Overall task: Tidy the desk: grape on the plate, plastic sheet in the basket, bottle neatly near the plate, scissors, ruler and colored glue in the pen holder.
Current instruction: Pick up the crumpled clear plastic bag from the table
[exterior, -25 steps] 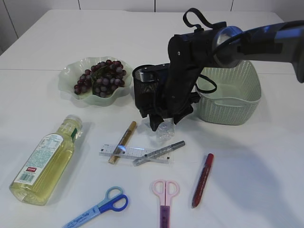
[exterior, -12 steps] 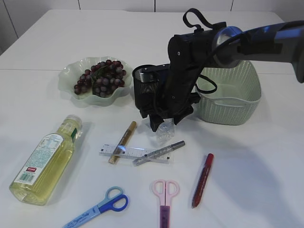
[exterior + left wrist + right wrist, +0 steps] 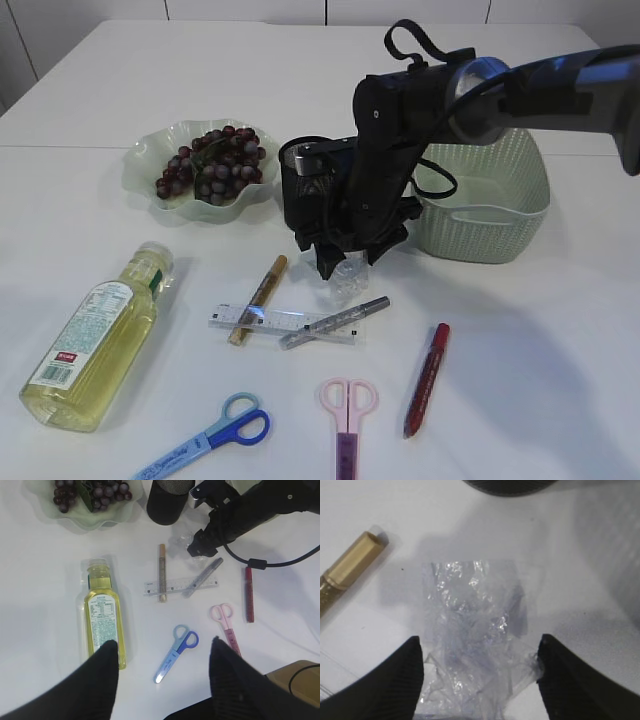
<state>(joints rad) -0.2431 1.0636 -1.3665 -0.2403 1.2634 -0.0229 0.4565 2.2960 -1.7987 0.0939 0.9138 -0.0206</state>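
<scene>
The right gripper (image 3: pixel 347 262) hangs low over the crumpled clear plastic sheet (image 3: pixel 472 645), its black fingers (image 3: pixel 395 680) spread wide on either side of it; whether they touch it cannot be told. The sheet lies on the white table (image 3: pixel 540 340), just near of the black cylindrical pen holder (image 3: pixel 303 190) and left of the pale green woven basket (image 3: pixel 500 215). The left gripper (image 3: pixel 162 680) stands apart, high above the near table, holding nothing. The purple grapes (image 3: pixel 210 165) rest on the light green scalloped plate (image 3: pixel 140 170), far left.
</scene>
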